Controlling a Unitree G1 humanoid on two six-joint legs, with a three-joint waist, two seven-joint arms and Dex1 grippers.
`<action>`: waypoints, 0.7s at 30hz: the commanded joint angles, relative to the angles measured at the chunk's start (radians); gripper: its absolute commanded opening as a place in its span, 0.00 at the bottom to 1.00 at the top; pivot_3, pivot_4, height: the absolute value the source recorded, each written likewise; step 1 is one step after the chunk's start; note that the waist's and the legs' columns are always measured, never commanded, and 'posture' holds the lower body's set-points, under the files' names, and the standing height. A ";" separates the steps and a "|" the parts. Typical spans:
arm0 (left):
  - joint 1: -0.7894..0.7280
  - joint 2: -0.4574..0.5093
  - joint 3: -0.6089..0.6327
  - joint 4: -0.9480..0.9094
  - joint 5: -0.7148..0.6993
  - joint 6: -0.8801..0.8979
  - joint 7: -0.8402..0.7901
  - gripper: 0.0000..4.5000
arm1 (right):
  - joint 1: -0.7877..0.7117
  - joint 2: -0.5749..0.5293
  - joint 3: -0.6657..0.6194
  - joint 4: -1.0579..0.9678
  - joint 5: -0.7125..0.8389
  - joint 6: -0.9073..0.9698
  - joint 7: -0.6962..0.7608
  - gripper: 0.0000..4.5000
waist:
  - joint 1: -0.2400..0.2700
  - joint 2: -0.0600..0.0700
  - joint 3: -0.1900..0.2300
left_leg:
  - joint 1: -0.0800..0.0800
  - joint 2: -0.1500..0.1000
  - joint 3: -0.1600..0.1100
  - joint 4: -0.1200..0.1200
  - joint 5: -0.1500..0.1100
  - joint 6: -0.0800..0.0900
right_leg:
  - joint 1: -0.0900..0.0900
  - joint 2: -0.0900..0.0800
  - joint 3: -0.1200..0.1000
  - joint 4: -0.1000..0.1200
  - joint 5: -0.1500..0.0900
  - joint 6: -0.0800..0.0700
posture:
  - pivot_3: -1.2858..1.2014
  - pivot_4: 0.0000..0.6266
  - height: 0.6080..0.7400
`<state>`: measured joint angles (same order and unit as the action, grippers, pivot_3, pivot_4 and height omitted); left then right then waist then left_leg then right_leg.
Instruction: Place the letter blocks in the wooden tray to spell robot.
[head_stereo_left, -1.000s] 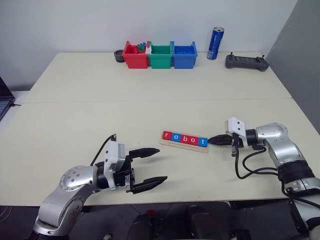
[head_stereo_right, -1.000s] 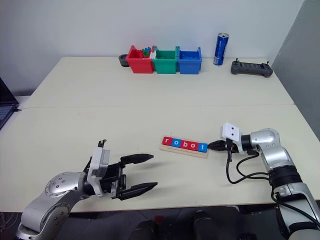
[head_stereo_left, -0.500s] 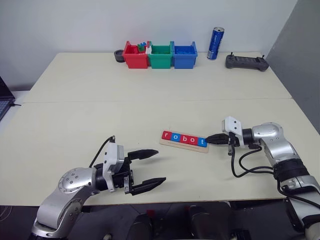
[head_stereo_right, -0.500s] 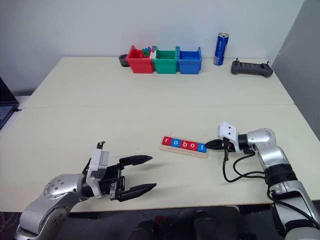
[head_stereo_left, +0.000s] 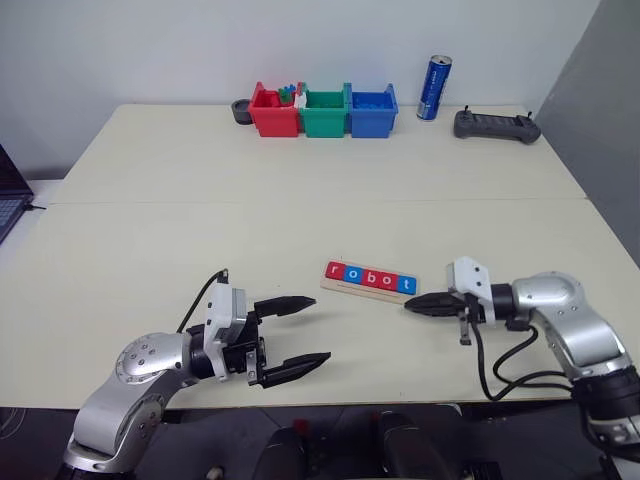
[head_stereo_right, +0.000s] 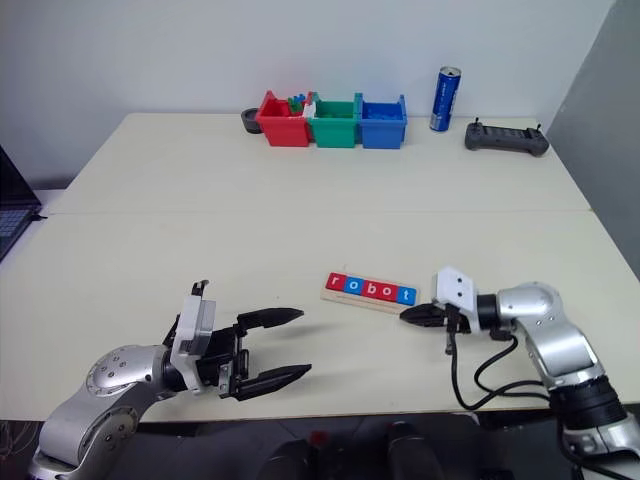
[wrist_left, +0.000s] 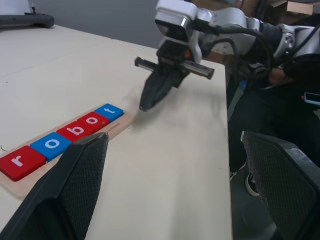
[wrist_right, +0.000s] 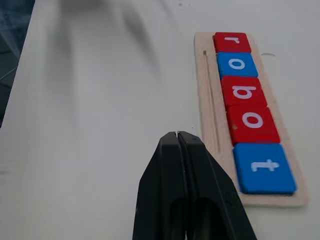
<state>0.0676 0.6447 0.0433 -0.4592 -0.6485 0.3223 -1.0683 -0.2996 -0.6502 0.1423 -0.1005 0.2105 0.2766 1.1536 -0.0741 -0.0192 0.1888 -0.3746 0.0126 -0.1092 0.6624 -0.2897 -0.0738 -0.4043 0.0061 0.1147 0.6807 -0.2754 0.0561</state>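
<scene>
The right pincer (head_stereo_left: 412, 303) sits right of centre in the left eye view, its two black fingers pressed together into one point and holding nothing, the tip hanging just off the right end of the wooden tray (head_stereo_left: 366, 289) without touching it. The tray lies a little right of the frame's middle on the pale desk (head_stereo_left: 300, 180), slightly slanted, and the letter blocks (head_stereo_left: 369, 277) fill it in a row: red r, blue o, red b, red o, blue t, reading robot from left to right. In the right wrist view the closed fingers (wrist_right: 185, 190) rise beside the blue t end of that row. The left pincer (head_stereo_left: 298, 334) is in the lower left of the left eye view, spread wide and empty, its fingers pointing toward the frame's right, well apart from the tray. Along the upper edge of the desk stand a red bin (head_stereo_left: 271, 111), a green bin (head_stereo_left: 324, 113) and a blue bin (head_stereo_left: 372, 112) side by side, then a blue can (head_stereo_left: 433, 87) and a dark controller (head_stereo_left: 497, 124) toward the upper right.
</scene>
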 joint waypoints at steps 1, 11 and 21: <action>-0.019 0.012 0.007 -0.013 -0.007 -0.003 -0.009 1.00 | 0.002 0.037 0.003 0.018 -0.043 -0.018 -0.103 0.01 | 0.000 0.000 0.000 | 0.000 0.000 0.000 0.000 0.000 0.000 | 0.000 0.000 0.000 0.000 0.000 0.000 | 0.52 0.24 1.00; -0.025 0.018 0.019 -0.025 -0.016 0.008 0.001 1.00 | 0.057 0.032 0.000 0.033 -0.028 -0.057 -0.099 0.01 | 0.005 0.000 0.000 | 0.000 0.000 0.000 0.000 0.000 0.000 | 0.000 0.000 0.000 0.000 0.000 0.000 | 0.52 0.24 1.00; -0.028 0.014 0.015 -0.029 -0.019 0.015 0.010 1.00 | 0.047 -0.005 -0.029 -0.032 0.027 0.004 -0.093 0.01 | 0.009 0.000 0.000 | 0.000 0.000 0.000 0.000 0.000 0.000 | 0.000 0.000 0.000 0.000 0.000 0.000 | 0.52 0.24 1.00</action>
<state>0.0453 0.6542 0.0442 -0.4611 -0.6540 0.3416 -1.0587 -0.2472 -0.6414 0.1335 -0.1001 0.2209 0.2779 1.0546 -0.0653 -0.0193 0.1887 -0.3747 0.0126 -0.1093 0.6623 -0.2897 -0.0738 -0.4042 0.0062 0.1147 0.6805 -0.2754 0.0561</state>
